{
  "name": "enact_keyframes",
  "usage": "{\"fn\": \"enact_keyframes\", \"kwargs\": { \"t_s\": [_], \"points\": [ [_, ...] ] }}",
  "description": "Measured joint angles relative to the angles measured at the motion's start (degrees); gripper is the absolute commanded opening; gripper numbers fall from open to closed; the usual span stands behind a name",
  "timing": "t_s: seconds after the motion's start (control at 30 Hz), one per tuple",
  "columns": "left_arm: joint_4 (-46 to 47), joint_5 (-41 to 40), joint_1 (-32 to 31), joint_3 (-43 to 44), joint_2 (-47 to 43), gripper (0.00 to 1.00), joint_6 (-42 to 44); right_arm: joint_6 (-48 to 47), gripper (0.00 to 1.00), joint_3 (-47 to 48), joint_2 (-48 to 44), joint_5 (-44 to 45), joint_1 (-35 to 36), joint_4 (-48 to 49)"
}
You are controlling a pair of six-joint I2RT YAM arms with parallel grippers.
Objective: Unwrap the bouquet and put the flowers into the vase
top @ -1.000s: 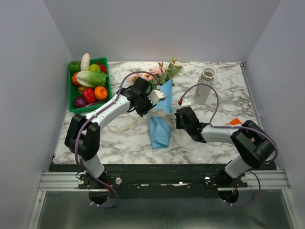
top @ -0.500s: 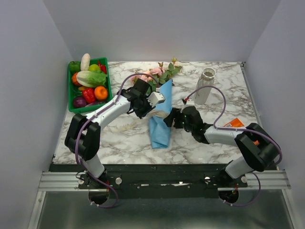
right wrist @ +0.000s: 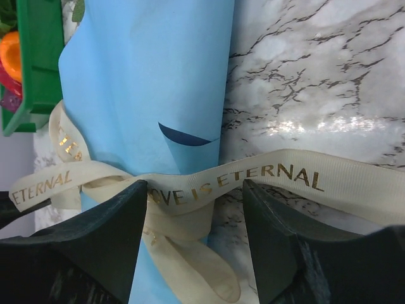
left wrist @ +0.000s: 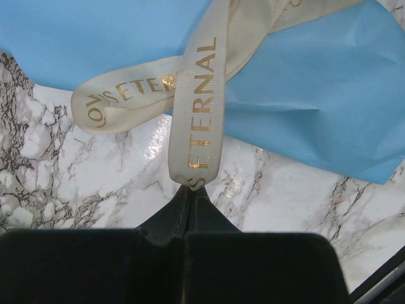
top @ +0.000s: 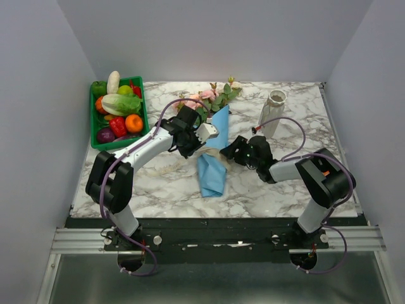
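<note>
Operator: Status of the untying step?

Technician: Working on the ribbon (left wrist: 199, 107) tied around the bouquet (top: 212, 166). Finding the bouquet lying flat mid-tabletop (top: 266, 187), between both tools, with the flowers (top: 212, 96) pointing at the far edge and sitting inside the blue paper (right wrist: 152, 76). Noting the vase (top: 272, 114) upright at far right, well apart from the bouquet.

Operator: Tool states?

Technician: Pinching one ribbon tail in the left tool (left wrist: 193, 190), jaws fully closed on the webbing. Straddling the other strand with the right tool (right wrist: 195, 190), jaws standing apart, gripping nothing.

Operator: Procedure for a clean release?

Technician: Recommending closing the right tool on the flat strand just beside the knot, not on the paper. Then pulling both tails in opposite directions, low along the tabletop, keeping the wrap from dragging or rolling. Watching for the loop tightening instead of slipping; if tightening, judging a regrip nearer the knot necessary. Avoiding any lift, sparing the stems.

Operator: Markings?

Technician: Reading gold capitals on the beige webbing: "LOVE IS ETERNAL", repeating along the strands. Seeing the leading letter partly hidden behind a finger (right wrist: 107, 247) in the right wrist view. Finding no other brand or label legible.
</note>
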Motion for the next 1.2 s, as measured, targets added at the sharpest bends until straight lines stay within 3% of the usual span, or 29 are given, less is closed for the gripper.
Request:
{"fn": "enact_keyframes", "kwargs": {
  "t_s": [0.1, 0.33, 0.73, 0.83, 1.03, 1.2],
  "points": [
    [0.00, -0.02, 0.00, 0.00, 0.00, 0.00, 0.17, 2.36, 0.63, 0.04, 0.92, -1.31, 0.00, 2.34],
    [-0.02, -0.04, 0.00, -0.24, -0.26, 0.00, 0.39, 5.57, 0.24, 0.00, 1.25, -2.10, 0.00, 6.82],
    [-0.09, -0.35, 0.00, -0.37, -0.44, 0.00, 0.42, 5.18, 0.15, -1.49, -0.96, -2.14, -0.04, 7.93],
    [-0.15, -0.70, 0.00, -0.61, -0.63, 0.00, 0.42, 3.93, 0.15, -1.95, -4.39, -1.92, -0.04, 5.73],
    [-0.72, -1.84, 0.00, -1.03, -1.31, 0.00, 0.55, 0.66, 0.01, -2.73, -13.31, -0.11, -0.04, 0.39],
    [-1.84, -2.49, 0.92, -1.95, -3.93, 0.00, 0.79, -2.19, 0.00, -2.73, -20.00, 3.10, -0.04, -6.43]
  ]
}}
